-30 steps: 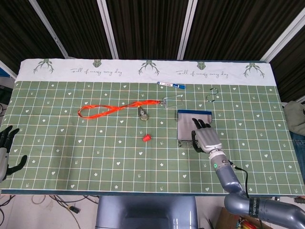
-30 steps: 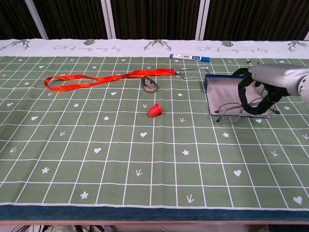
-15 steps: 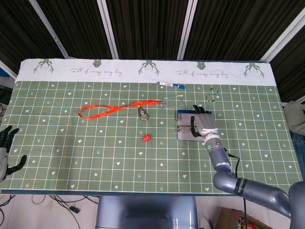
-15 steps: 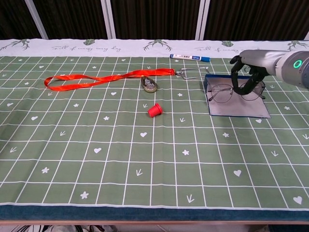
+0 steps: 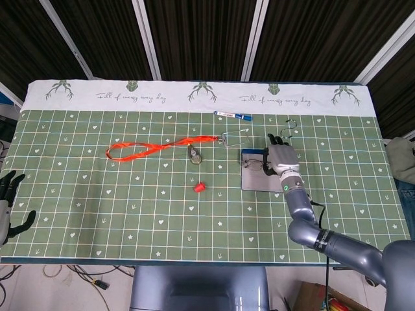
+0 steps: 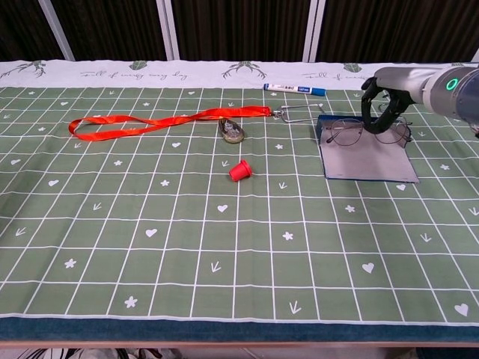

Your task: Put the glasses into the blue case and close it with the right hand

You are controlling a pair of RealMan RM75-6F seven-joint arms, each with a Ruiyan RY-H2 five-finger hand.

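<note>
Glasses (image 5: 254, 164) hang in the right robot hand (image 5: 280, 159) in the head view, over the far part of the open blue case (image 5: 262, 178). The fingers curl down on the frame near its bridge, so this hand is holding the glasses. Their long axis runs left to right, parallel to the far edge of the case, and the frame reaches out to the left of the hand. The case lies just below and slightly toward the robot from the hand, so I judge that the coming move is a short lowering, not a sideways travel. The left robot hand (image 5: 8, 207) rests at the left border of the surface (image 5: 78, 214), well apart, with fingers spread and nothing in it.

From the chest view, the glasses (image 6: 368, 132) sit at the back of the case (image 6: 367, 158), near its raised blue wall. I cannot tell whether the lenses already touch the grey lining. The right robot hand (image 6: 383, 106) grips them from above at the middle. Around stand a blue marker (image 6: 294, 88) behind the case, a metal clip (image 6: 296, 113) just beside its far left corner, an orange lanyard (image 6: 165, 120) with a small pendant (image 6: 232, 132), and a red cap (image 6: 239, 171). All are left of the case and none blocks the descent.
</note>
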